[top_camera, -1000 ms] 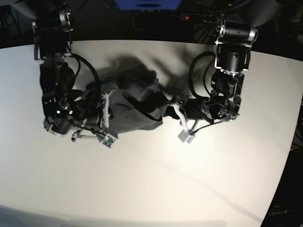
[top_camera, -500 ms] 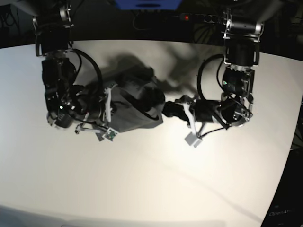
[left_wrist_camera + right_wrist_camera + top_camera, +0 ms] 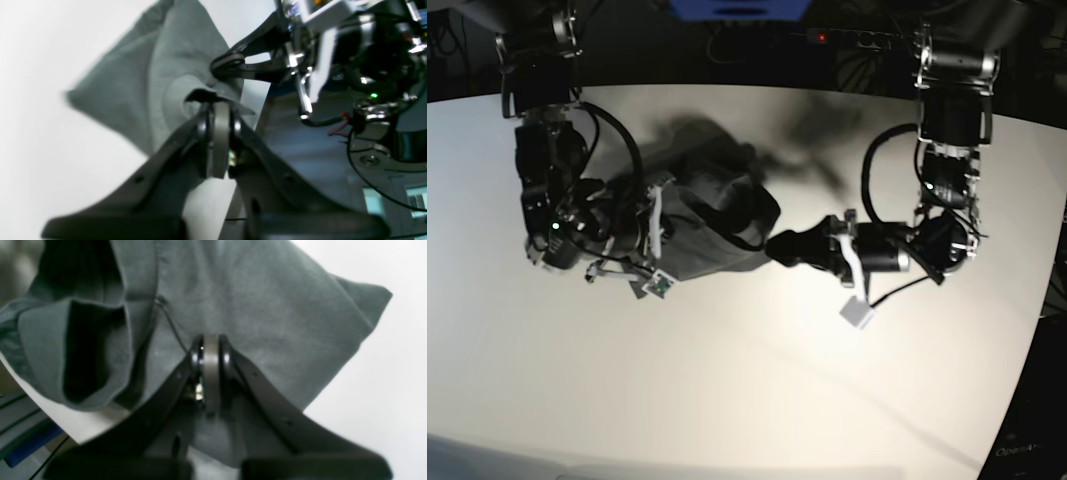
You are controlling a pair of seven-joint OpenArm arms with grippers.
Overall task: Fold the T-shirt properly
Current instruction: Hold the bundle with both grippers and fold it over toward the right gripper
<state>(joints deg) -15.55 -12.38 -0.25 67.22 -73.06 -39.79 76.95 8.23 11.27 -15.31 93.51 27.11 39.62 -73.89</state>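
Two grippers are closed on the T-shirt (image 3: pixel 717 225), which is bunched on the white table (image 3: pixel 747 400) between the arms. The left gripper (image 3: pixel 217 100) is pinched shut on a cloth edge (seen in the left wrist view). The right gripper (image 3: pixel 210 343) is clamped shut on the grey fabric, with folds and an open sleeve or hem pocket hanging beside it. In the base view, the garment is seen as a dark, crumpled mass.
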